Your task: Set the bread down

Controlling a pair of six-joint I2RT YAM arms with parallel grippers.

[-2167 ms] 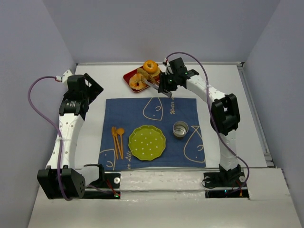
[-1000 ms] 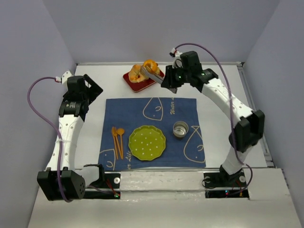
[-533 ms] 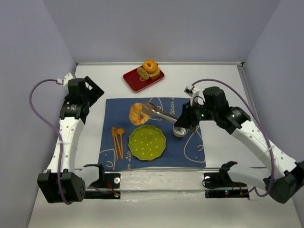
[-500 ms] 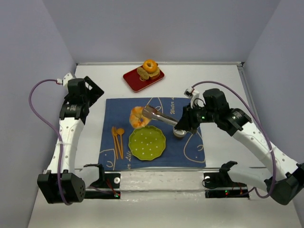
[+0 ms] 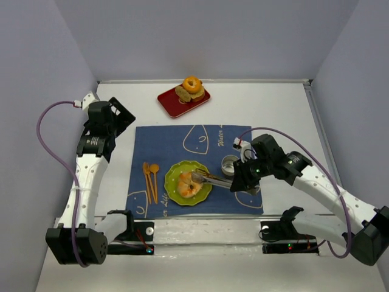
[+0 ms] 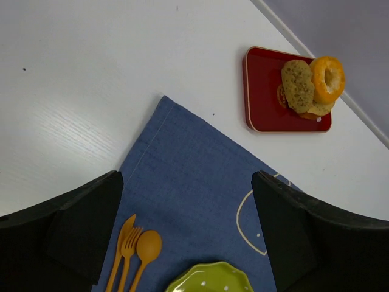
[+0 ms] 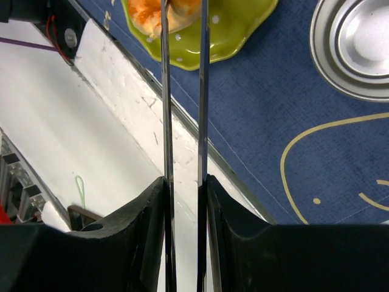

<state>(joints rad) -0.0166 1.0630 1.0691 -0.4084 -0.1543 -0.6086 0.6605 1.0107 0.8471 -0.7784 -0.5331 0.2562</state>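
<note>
Bread [image 5: 188, 185] on green plate [image 5: 175, 174], tilt unclear

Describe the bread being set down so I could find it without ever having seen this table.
Find the blue cloth on the white table, then the green plate on it. The bread is the golden-orange ring with cream patches over that plate, between metal tongs, unlike the brighter orange ring on the far red tray.

Toward my counter's far edge, a red tray [image 5: 171, 104] is carrying an orange ring [image 5: 192, 84] and brown bread pieces [image 5: 182, 93]. Nearer me, a blue cloth [image 5: 182, 143] is bearing orange cutlery [image 5: 150, 181], a green plate [image 5: 172, 180] and a metal bowl [image 5: 230, 163].
</note>
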